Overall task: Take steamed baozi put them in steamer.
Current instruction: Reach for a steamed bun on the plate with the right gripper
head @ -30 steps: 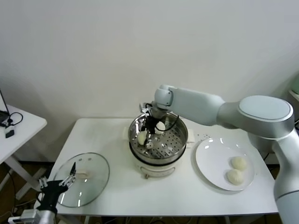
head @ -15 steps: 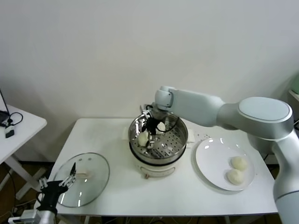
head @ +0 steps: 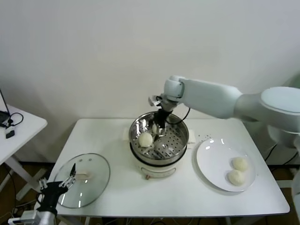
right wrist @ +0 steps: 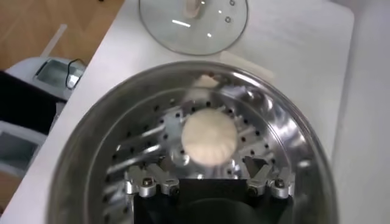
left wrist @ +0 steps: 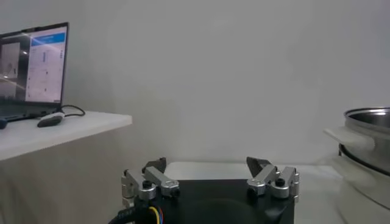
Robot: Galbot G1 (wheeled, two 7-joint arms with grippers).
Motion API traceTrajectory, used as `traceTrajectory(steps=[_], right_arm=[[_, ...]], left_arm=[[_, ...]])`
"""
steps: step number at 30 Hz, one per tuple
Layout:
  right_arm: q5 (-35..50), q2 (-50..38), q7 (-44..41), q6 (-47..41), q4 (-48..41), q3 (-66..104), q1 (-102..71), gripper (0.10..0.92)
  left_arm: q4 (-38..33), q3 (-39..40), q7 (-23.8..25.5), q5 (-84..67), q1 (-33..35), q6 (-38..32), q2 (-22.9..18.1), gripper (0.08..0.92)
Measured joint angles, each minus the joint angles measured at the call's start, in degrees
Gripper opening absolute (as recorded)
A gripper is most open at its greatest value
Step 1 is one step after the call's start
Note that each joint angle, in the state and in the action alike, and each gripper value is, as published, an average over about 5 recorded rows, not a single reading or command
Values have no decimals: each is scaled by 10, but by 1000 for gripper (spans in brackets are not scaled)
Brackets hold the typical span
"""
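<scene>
The steamer (head: 182, 139) stands at mid-table on its white cooker base. One steamed baozi (head: 146, 139) lies on its perforated bottom at the left; it also shows in the right wrist view (right wrist: 208, 137). My right gripper (head: 158, 128) hangs open and empty just above the basket, to the right of that bun, which shows ahead of its fingers (right wrist: 205, 163). A pale patch beside the fingers may be another bun; I cannot tell. Two baozi (head: 239, 163) (head: 236, 177) lie on the white plate (head: 211, 159). My left gripper (head: 70, 176) is open and parked at the lower left.
A round glass lid (head: 89, 180) lies on the table's front left, also seen in the right wrist view (right wrist: 194, 24). A side table (head: 23, 124) with a laptop (left wrist: 33, 73) stands farther left. The steamer rim (left wrist: 365, 115) shows in the left wrist view.
My right gripper has risen and shifted right, away from the baozi at the steamer's left, which stays on the bottom. The left arm has not moved.
</scene>
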Motion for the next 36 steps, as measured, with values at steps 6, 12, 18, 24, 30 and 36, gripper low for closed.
traceTrajectory(steps=[6, 12, 18, 24, 30, 36], right_arm=[[-14, -85, -19, 16, 66, -18, 55, 823], [-61, -191, -32, 30, 124, -13, 65, 823], [-141, -290, -41, 44, 147, 35, 10, 823], [-213, -362, -42, 49, 153, 126, -100, 823], [-275, -398, -43, 58, 149, 225, -223, 823], [-328, -408, -43, 66, 138, 300, -314, 823]], left_arm=[[1, -2, -1, 1, -5, 5, 0, 823], [-1, -2, 0, 3, -13, 10, -1, 823], [-9, 1, 2, 13, -12, 14, -8, 823], [-11, 5, 8, 27, -8, 15, -16, 823], [-11, 12, 9, 43, -9, 13, -28, 823], [-11, 17, 8, 55, -8, 13, -37, 823]])
